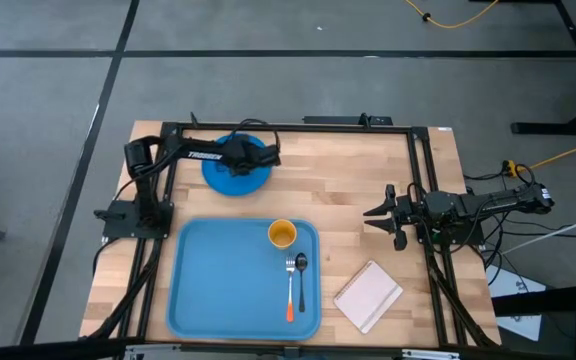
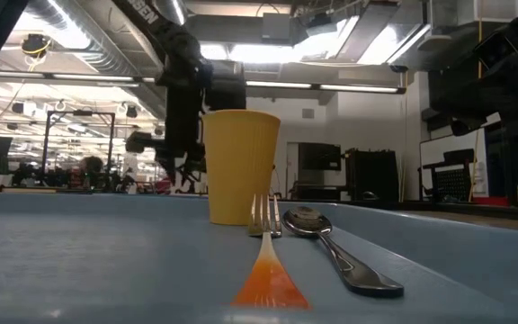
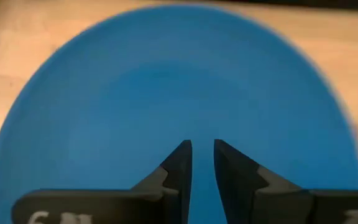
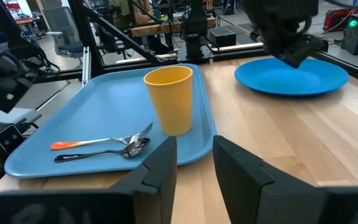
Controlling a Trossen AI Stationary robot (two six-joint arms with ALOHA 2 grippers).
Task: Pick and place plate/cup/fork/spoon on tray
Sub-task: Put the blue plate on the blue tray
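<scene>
The blue plate lies flat on the wooden table, beyond the tray's far edge. My left gripper points down over the plate's middle, its fingers a narrow gap apart. The light-blue tray holds the orange-yellow cup, which stands upright near its far right corner. The fork with the orange handle and the dark spoon lie side by side on the tray's right part. My right gripper waits at the table's right side, narrowly open and empty. My left gripper comes at the plate from above, fingers pointing down over its middle. Whether the fingertips touch the plate I cannot tell. The plate lies flat on the table.
A small white pad lies on the table to the right of the tray. A black frame runs around the table's edges. Bare wood lies between the plate and my right arm.
</scene>
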